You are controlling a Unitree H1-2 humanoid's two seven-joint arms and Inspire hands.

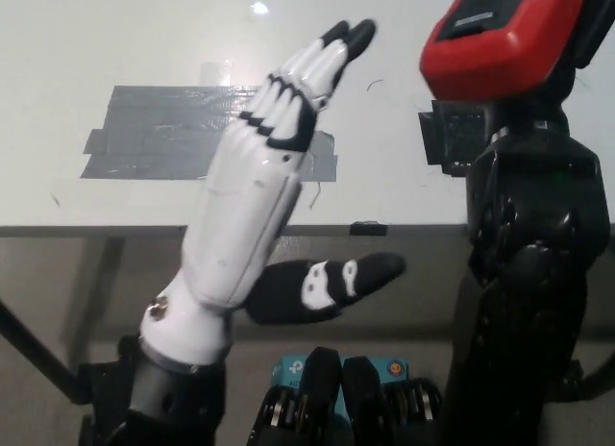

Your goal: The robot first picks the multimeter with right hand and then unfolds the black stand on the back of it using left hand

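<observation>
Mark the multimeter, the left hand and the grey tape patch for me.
multimeter (504, 37), head view, on its red casing.
left hand (252, 201), head view, on the white back of the hand.
tape patch (163, 138), head view, on its bare middle.

Multimeter (504, 33): red protective casing with a dark panel on the visible face. Positioned at the upper right, raised above the table and tilted. Its stand cannot be made out.
</observation>
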